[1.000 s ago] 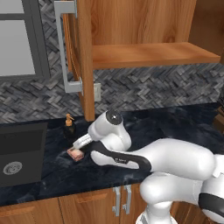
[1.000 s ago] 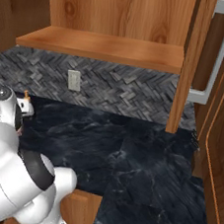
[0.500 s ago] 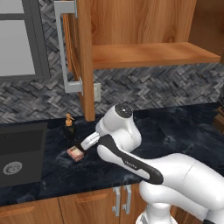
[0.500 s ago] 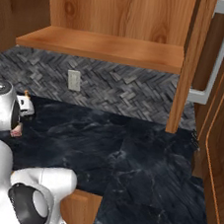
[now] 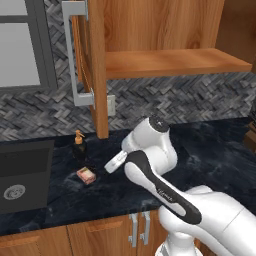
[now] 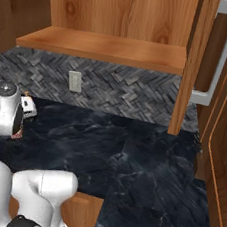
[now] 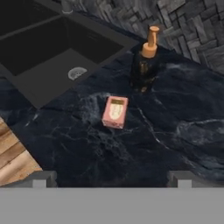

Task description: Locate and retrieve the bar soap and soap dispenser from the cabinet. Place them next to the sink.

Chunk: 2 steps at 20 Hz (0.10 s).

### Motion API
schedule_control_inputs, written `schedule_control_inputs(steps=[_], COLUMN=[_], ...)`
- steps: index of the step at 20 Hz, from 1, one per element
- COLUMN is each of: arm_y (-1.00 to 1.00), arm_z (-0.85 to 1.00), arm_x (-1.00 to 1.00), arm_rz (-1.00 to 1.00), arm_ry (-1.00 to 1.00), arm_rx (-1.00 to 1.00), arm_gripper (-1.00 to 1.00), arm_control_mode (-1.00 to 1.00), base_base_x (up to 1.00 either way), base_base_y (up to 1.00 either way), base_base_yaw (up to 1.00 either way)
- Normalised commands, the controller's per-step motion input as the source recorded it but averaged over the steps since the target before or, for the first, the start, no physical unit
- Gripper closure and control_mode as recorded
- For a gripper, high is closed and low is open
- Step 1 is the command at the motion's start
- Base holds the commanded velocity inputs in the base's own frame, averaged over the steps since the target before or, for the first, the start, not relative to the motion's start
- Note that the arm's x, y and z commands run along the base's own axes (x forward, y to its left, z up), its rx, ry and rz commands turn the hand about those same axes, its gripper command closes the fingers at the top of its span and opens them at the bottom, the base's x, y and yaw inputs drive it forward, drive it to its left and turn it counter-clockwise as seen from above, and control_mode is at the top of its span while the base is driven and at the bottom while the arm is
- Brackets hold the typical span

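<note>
- One bar soap (image 7: 115,112) and one soap dispenser (image 7: 145,63) sit on the dark marble counter (image 5: 210,150) in front of you, and you have one sink (image 7: 52,57) and one open cabinet (image 5: 170,60) in sight.
- You can pick out the soap as a small flat pink-salmon block with a paler face, lying flat.
- You'll see the dispenser standing upright just behind it: a squat black bottle with a slim tan-orange pump top. The two are near each other but not touching.
- Both rest on the counter just beside the sink, a dark basin with a round silver drain (image 7: 77,72).
- Your cabinet is warm brown wood with a plank shelf (image 5: 175,62); its door (image 5: 92,65), which carries a long silver bar handle (image 5: 75,55), stands open.
- Your gripper (image 7: 111,177) hangs above the counter, close to the soap and dispenser, pointing down toward them. Its two tips stand wide apart with nothing between them, and it touches nothing.
</note>
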Motion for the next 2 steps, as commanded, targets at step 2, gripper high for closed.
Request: schedule_control_inputs(steps=[2], arm_y=[-0.28], arm_z=[0.38], arm_x=[-0.16], arm_rz=[0.05], arm_ry=[0.01], arm_rx=[0.00], arm_gripper=[-1.00], arm_control_mode=[-1.00], base_base_x=[0.00], base_base_y=[0.00], base_base_yaw=[0.00])
